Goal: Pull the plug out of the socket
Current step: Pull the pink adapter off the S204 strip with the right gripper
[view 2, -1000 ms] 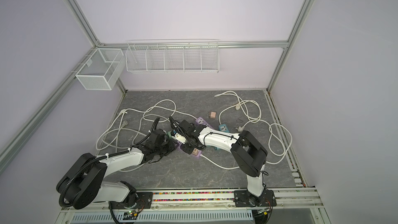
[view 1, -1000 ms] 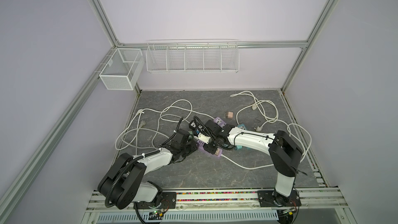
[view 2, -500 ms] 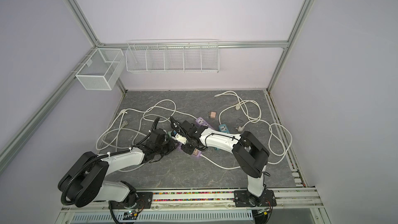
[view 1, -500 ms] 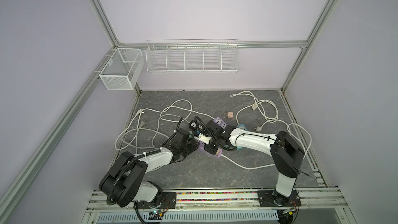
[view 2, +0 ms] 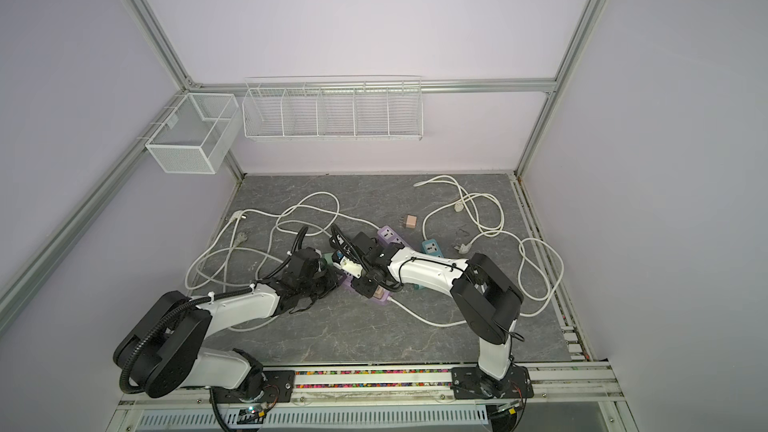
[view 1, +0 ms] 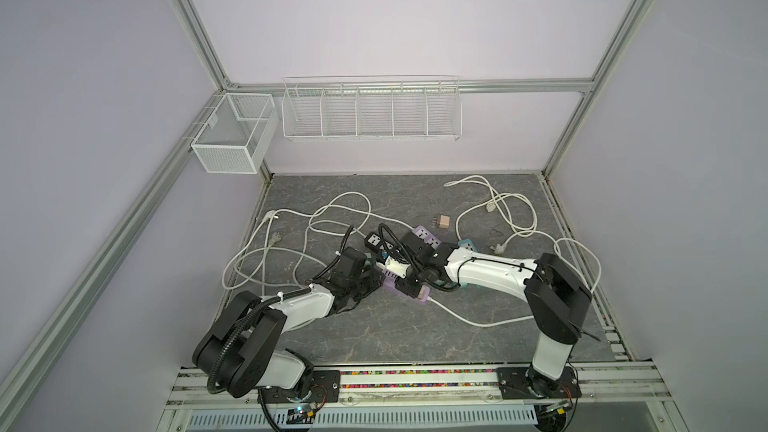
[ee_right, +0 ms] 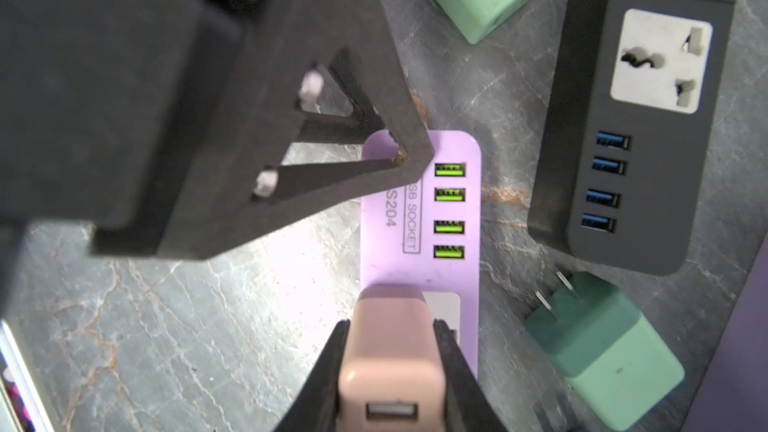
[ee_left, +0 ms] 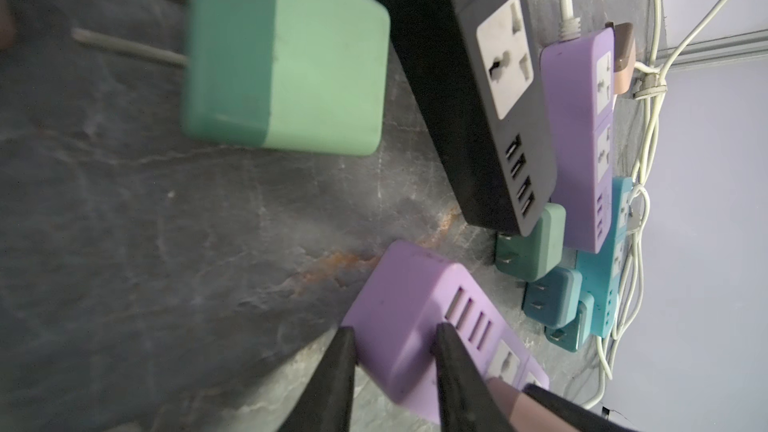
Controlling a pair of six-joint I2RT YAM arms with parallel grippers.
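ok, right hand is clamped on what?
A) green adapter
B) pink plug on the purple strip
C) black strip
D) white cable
B: the right wrist view shows the right hand shut on the pink plug, which stands on the purple strip.

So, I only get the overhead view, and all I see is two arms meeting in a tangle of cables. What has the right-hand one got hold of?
Observer: Its wrist camera shows the right claw shut on a pink plug.
Operator: Is that plugged into anything?
Observer: Yes, it is plugged into the purple power strip and not yet pulled out.
Operator: And the left arm?
Observer: The left claw straddles that strip's end; whether it grips yet I cannot tell.
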